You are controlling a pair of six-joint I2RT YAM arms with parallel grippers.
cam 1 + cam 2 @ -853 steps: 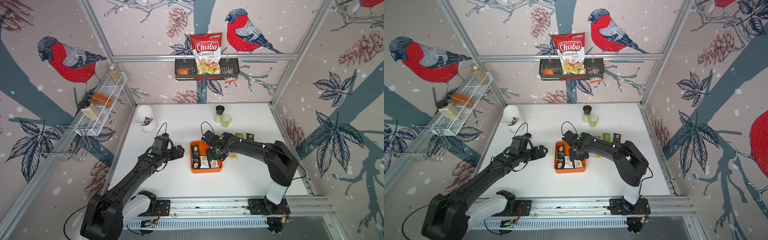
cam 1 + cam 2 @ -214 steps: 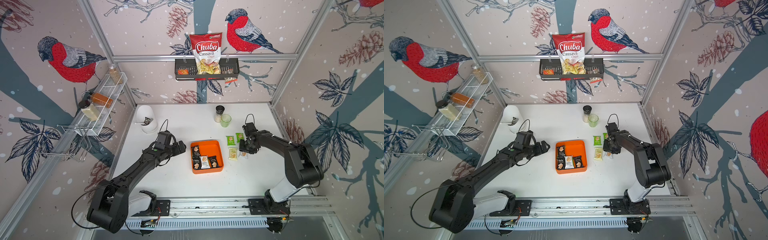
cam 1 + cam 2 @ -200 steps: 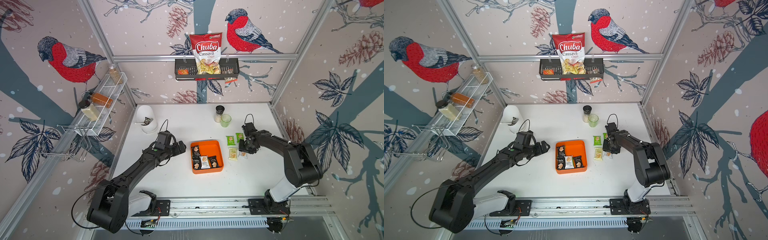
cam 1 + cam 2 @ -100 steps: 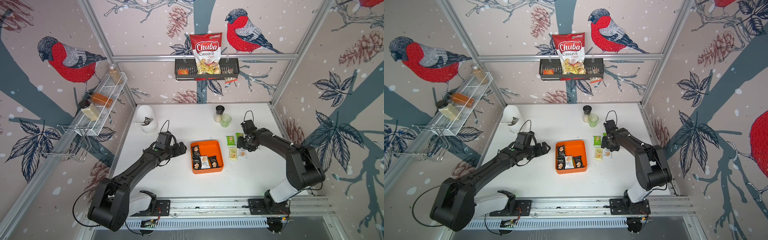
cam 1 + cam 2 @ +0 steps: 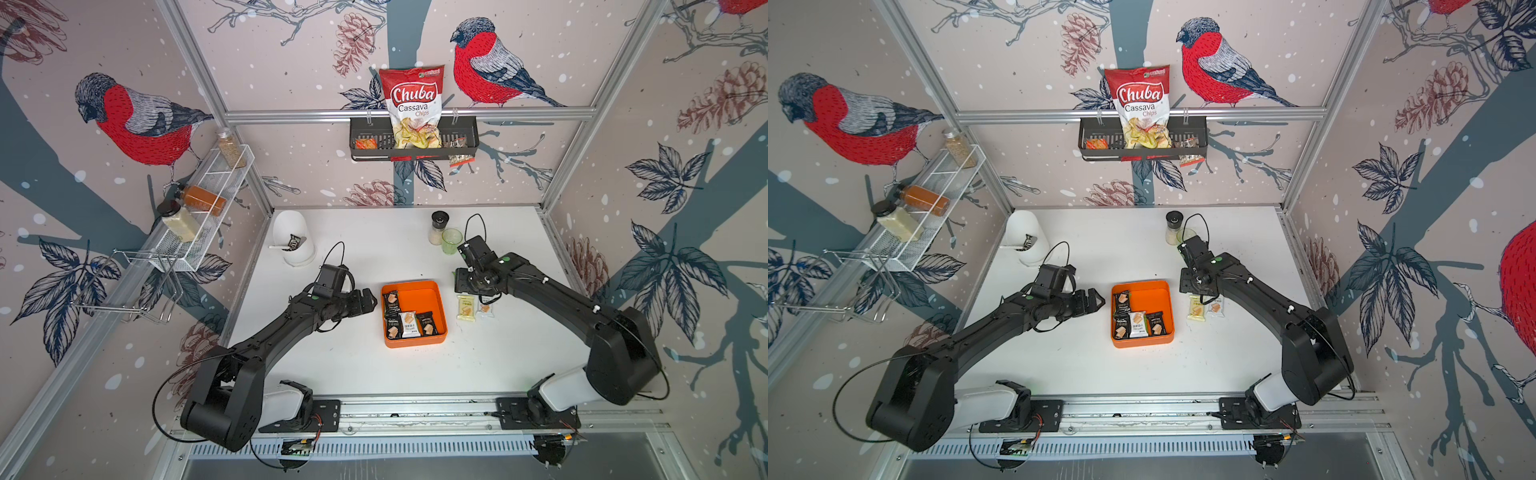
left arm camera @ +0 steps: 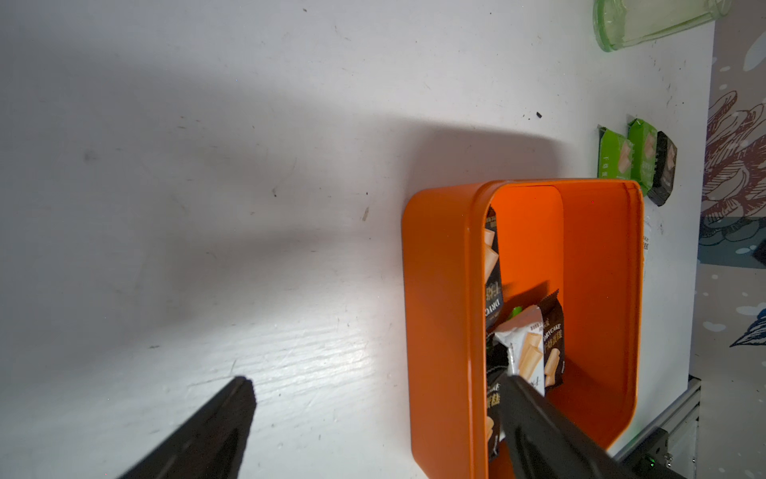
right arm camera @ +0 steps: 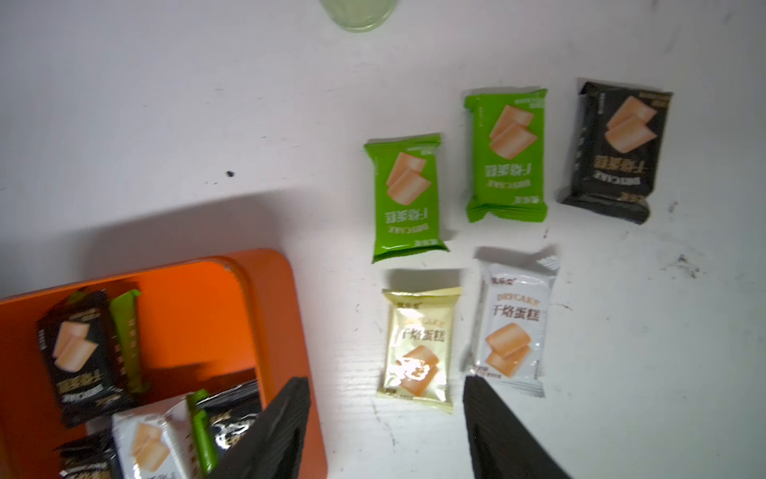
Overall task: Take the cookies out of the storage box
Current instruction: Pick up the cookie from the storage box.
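The orange storage box (image 5: 415,341) (image 5: 1142,341) sits mid-table and holds several cookies: black packets (image 5: 390,300) and a white one (image 5: 408,325). Right of it, more cookies lie on the table: two green (image 7: 408,199), one black (image 7: 617,151), one pale yellow (image 7: 418,344) (image 5: 465,308) and one white (image 7: 514,327) (image 5: 485,308). My right gripper (image 5: 462,281) (image 7: 385,383) hangs open and empty between the box's right wall and the yellow packet. My left gripper (image 5: 368,301) (image 6: 377,381) is open and empty just left of the box (image 6: 439,315).
A green cup (image 5: 451,241) and a spice shaker (image 5: 438,226) stand behind my right wrist. A white container (image 5: 295,243) stands at the back left. A black wire basket (image 5: 365,143) with the Chuba bag hangs on the back wall, and a wire shelf (image 5: 199,232) on the left wall.
My right gripper has left the white packet on the table and moved from it toward the box. The left arm has barely moved.
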